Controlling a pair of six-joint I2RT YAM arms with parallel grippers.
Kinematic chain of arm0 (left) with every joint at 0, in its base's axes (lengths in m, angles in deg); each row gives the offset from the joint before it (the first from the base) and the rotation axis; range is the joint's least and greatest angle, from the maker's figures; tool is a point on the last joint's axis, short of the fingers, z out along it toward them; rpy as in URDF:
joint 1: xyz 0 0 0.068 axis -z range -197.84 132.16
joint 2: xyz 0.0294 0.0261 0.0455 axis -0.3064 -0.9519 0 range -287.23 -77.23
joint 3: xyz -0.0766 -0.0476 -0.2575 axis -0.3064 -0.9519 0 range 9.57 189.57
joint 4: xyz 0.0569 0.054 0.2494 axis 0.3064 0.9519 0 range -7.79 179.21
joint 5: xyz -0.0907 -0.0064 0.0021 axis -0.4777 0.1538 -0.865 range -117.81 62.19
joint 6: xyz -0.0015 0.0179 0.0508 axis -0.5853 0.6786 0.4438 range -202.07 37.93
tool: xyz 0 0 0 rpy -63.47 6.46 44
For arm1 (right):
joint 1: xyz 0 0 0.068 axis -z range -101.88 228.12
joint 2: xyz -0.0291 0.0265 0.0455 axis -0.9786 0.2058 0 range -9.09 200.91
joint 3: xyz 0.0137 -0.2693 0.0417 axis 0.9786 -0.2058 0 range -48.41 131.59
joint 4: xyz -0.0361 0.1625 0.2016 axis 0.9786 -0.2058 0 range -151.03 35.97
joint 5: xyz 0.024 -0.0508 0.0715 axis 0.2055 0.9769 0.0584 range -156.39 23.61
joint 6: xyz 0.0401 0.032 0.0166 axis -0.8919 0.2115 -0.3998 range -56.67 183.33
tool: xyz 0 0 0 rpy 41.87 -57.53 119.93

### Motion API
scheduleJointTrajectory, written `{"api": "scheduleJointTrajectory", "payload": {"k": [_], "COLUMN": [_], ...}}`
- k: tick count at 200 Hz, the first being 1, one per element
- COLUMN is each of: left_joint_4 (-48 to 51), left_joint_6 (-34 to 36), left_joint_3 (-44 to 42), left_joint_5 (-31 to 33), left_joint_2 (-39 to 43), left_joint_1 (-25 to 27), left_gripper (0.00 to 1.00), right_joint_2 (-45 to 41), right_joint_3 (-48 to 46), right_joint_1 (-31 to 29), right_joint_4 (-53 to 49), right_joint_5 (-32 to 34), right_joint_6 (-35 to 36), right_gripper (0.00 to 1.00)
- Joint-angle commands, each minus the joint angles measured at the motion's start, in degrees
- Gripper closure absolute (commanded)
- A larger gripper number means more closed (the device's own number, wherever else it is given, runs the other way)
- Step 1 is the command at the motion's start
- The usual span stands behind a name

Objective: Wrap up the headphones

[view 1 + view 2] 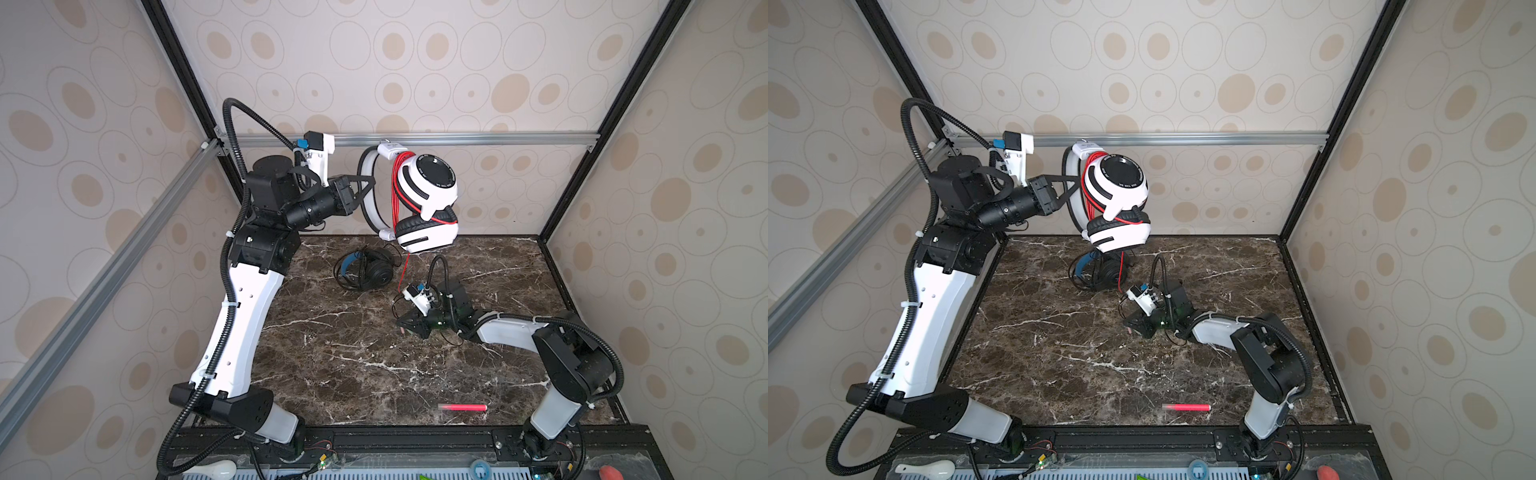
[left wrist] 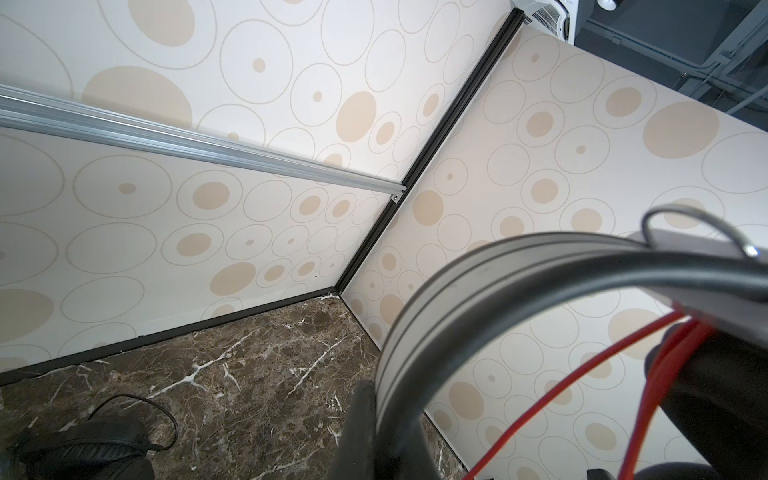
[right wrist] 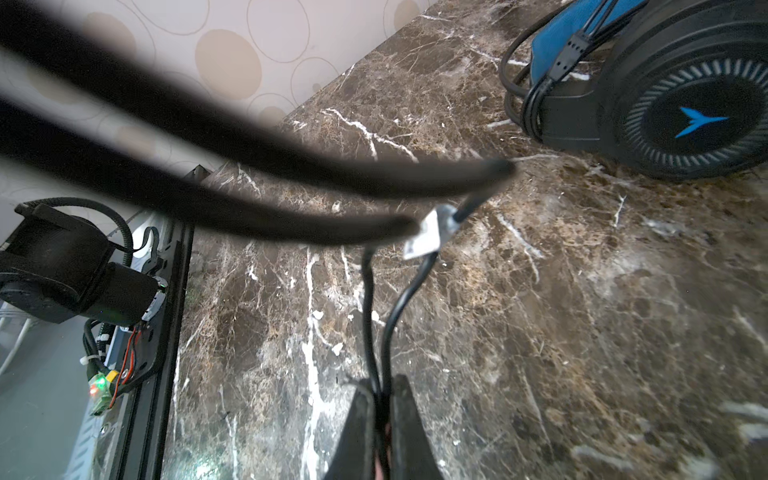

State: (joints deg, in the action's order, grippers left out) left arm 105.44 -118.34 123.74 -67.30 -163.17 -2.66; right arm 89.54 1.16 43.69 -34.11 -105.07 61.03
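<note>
top view: black headset near tabletop's far edge

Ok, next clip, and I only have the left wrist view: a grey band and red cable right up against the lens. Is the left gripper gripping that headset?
Observer: Yes. In both top views the left gripper is shut on the headband of the white headphones, holding them up clear of the marble table.
Operator: Where does the red cable run?
Observer: The red cable is mostly wound in loops beside the ear cups; one strand hangs down toward the right gripper, low over the table.
Operator: Is that gripper open?
Observer: Shut. The right wrist view shows thin black wires between its jaws; whether the red cable is in there too, I cannot tell.
</note>
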Motion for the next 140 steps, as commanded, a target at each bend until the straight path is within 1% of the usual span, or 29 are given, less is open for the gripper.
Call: {"api": "scheduleJointTrajectory", "payload": {"k": [1, 23, 47, 54, 74, 106, 140], "left_joint_4": [-5.38, -5.3, -7.41, -8.52, -9.98, -10.92, -11.62], "left_joint_6": [-2.79, -1.04, -0.25, -0.24, 0.47, 1.27, 0.96], "left_joint_3": [0.88, 0.12, -3.22, -4.82, -7.73, -8.35, -8.01], "left_joint_5": [0.37, 4.48, 12.11, 15.82, 21.86, 26.61, 30.65], "left_joint_2": [2.85, 3.63, 5.2, 5.94, 6.8, 5.79, 4.0], "left_joint_1": [-0.58, -0.78, -0.85, -0.86, -1.08, -1.95, -2.93], "left_gripper": [1.0, 1.0, 1.0, 1.0, 1.0, 1.0, 1.0], "right_joint_2": [-2.56, -7.08, -13.94, -16.04, -22.62, -32.19, -39.33], "right_joint_3": [-1.58, -4.29, -8.56, -9.48, -12.35, -13.97, -13.62], "right_joint_1": [-0.36, -0.41, -0.37, -0.37, -0.5, -0.99, -1.7], "right_joint_4": [-0.74, -4.44, -8.99, -11.01, -16.37, -25.11, -32.12], "right_joint_5": [2.7, 6.67, 9.3, 10.14, 12.96, 16.26, 19.01], "right_joint_6": [0.46, 1.02, 2.08, 2.5, 3.53, 5.16, 6.48], "right_gripper": [1.0, 1.0, 1.0, 1.0, 1.0, 1.0, 1.0]}}
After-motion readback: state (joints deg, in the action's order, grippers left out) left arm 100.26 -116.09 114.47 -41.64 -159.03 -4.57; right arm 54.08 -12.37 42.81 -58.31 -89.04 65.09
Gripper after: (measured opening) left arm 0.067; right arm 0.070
